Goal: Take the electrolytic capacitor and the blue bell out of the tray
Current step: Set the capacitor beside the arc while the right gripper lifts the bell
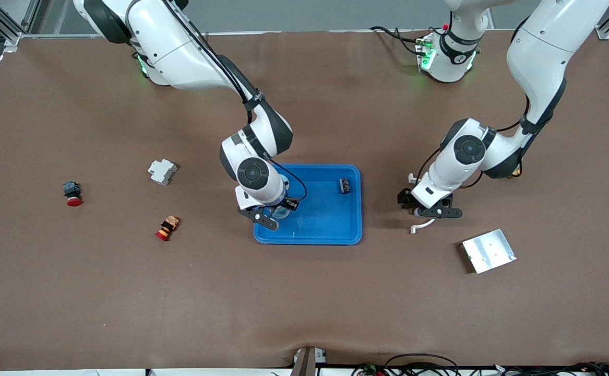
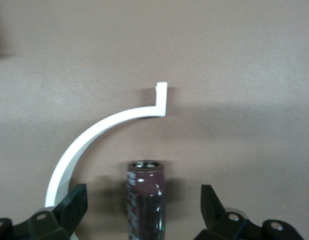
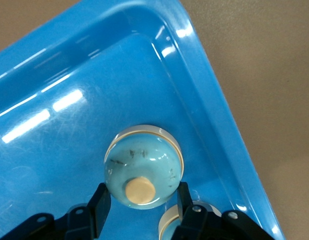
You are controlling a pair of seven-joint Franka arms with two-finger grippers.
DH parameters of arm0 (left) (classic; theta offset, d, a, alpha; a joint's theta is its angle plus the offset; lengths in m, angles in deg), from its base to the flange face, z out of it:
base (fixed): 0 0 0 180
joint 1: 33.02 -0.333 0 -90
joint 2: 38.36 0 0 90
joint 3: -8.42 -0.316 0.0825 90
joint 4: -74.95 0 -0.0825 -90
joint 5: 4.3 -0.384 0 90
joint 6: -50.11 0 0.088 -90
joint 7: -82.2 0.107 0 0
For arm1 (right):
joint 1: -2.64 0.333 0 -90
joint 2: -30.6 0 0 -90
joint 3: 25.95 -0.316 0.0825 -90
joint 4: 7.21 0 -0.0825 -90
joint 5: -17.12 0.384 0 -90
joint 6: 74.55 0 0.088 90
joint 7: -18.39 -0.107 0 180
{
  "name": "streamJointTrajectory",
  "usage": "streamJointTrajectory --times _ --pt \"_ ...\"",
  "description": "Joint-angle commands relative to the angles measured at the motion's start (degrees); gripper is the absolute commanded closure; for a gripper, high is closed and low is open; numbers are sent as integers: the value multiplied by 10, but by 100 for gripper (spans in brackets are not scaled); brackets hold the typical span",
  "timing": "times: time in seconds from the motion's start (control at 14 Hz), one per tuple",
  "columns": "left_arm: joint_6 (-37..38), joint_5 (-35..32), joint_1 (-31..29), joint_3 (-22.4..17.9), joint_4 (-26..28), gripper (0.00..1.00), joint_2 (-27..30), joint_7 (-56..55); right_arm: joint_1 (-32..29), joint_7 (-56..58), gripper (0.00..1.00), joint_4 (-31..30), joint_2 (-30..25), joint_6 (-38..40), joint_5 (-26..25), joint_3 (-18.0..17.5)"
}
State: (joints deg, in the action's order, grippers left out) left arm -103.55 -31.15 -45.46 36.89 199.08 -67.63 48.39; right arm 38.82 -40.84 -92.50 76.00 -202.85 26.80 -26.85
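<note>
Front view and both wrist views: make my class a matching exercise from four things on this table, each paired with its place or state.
Things:
1. bell
2. capacitor
3. metal plate
4. white curved bracket

Places or states:
A. between the open fingers of the left pincer, touching neither
B. flat on the table, toward the left arm's end
C. in the blue tray, gripped by the right pincer
D. lying on the table, curving around the capacitor

Pairs: 1-C, 2-A, 3-B, 4-D.
</note>
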Motion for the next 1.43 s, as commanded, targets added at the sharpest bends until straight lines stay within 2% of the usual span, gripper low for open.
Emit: streamJointTrajectory --times 0.0,0.07,0.36,0.57,0.71,1.07,1.14,1.36 --pt "48 -8 2 17 -10 0 29 -32 -8 -5 93 25 4 9 -7 -3" --pt "63 -7 0 30 -20 0 30 -47 -8 -5 100 32 3 11 -5 -3" --pt "97 -7 0 87 -47 0 32 -134 -18 -21 100 64 -12 104 -8 -1" --pt "102 -7 8 119 -51 0 33 -200 -67 -22 100 60 -51 169 -12 -2" --pt "110 -7 35 124 -53 0 32 -226 -104 -19 100 57 -69 181 -13 -1" --pt "131 -13 88 124 -75 0 13 -289 -221 98 100 54 -85 215 -62 -2" --pt "131 -14 98 123 -79 0 7 -302 -237 158 100 35 -89 220 -69 -2" --pt "131 -14 122 120 -98 0 -18 -322 -275 222 100 -57 -140 185 -102 0"
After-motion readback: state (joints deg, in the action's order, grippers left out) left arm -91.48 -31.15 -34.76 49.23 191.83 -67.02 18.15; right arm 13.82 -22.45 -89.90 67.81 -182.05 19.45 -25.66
